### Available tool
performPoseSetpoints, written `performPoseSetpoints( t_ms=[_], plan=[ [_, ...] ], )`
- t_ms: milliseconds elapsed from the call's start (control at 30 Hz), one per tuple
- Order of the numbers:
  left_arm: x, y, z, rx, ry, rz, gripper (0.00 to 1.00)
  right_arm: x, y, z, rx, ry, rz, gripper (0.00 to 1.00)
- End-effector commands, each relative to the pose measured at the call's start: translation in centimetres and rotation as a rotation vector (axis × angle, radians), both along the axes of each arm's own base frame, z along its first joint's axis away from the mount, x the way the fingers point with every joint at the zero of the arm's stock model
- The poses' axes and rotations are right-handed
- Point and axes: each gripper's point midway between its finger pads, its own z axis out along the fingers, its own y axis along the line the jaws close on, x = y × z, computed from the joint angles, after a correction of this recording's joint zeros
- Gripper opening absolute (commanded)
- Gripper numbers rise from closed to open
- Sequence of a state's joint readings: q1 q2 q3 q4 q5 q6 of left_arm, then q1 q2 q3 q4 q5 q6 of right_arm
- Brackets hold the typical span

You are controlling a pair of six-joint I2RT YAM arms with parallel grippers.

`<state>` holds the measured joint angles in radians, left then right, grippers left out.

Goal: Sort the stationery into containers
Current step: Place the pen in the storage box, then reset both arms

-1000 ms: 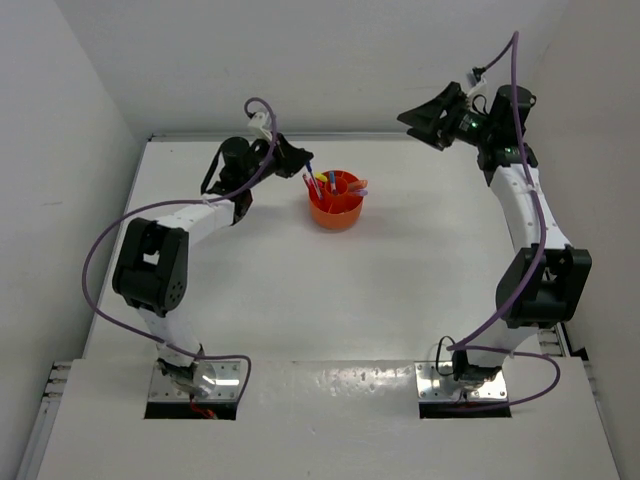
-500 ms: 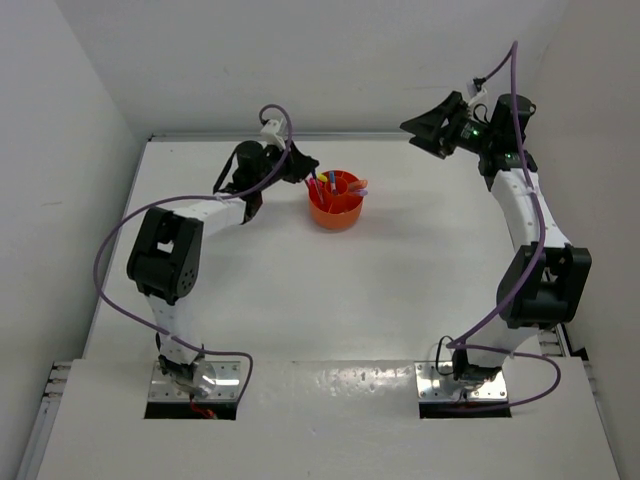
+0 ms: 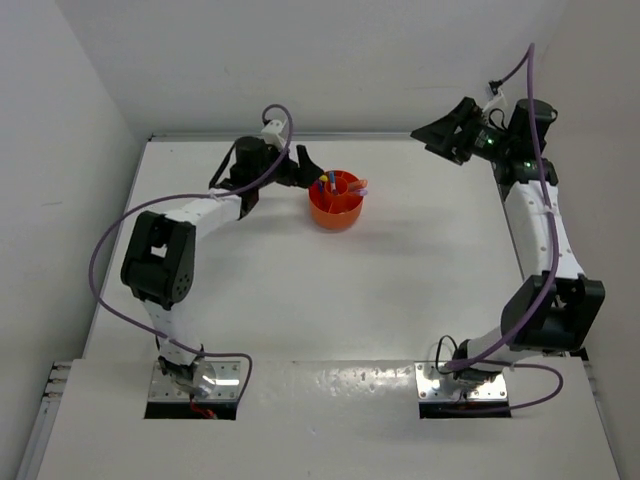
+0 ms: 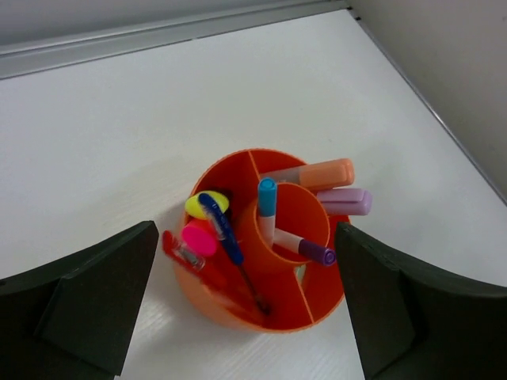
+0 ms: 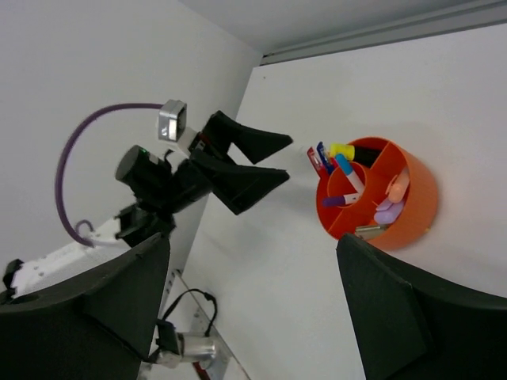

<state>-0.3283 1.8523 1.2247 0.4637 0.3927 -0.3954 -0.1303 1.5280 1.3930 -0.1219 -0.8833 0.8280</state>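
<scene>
The round orange tub (image 3: 336, 216) stands at the back middle of the table, holding several pens and markers. In the left wrist view the tub (image 4: 230, 317) shows a blue pen (image 4: 224, 229) leaning in an outer compartment beside a red pen (image 4: 184, 255), a pink cap (image 4: 198, 237) and a yellow cap (image 4: 203, 204). An orange marker (image 4: 317, 172) and a lilac marker (image 4: 345, 202) lie in another compartment. Two pens stand in the central cup (image 4: 317, 218). My left gripper (image 3: 303, 166) hangs open just left of the tub, holding nothing. My right gripper (image 3: 436, 136) is open and empty, raised at the back right.
The right wrist view shows the tub (image 5: 416, 218) near the back wall, with the left gripper (image 5: 255, 162) beside it. Side walls close in the table on the left and right. The left arm's purple cable (image 3: 275, 112) loops above its wrist.
My left gripper has opened and let go of the blue pen, which now rests in the tub. The right arm has swung a little to the right.
</scene>
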Motion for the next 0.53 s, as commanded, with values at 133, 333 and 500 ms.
performPoseSetpoints(
  t_ms=[133,333,500],
  plan=[
    [-0.6,9.9,7.9,0.273,0.131,0.117,1.0,-2.9,-5.1,-2.3,-0.278,-0.052,-0.108,0.89],
    [-5.4,18.9,5.5,0.385,0.224,0.259,1.0,-5.6,-8.4,-7.1,-0.464,0.035,-0.153,0.93],
    [-8.4,21.4,5.4,0.379,0.224,0.329,1.0,-7.9,-8.8,-9.9,-0.5,0.072,-0.166,0.95]
  ],
)
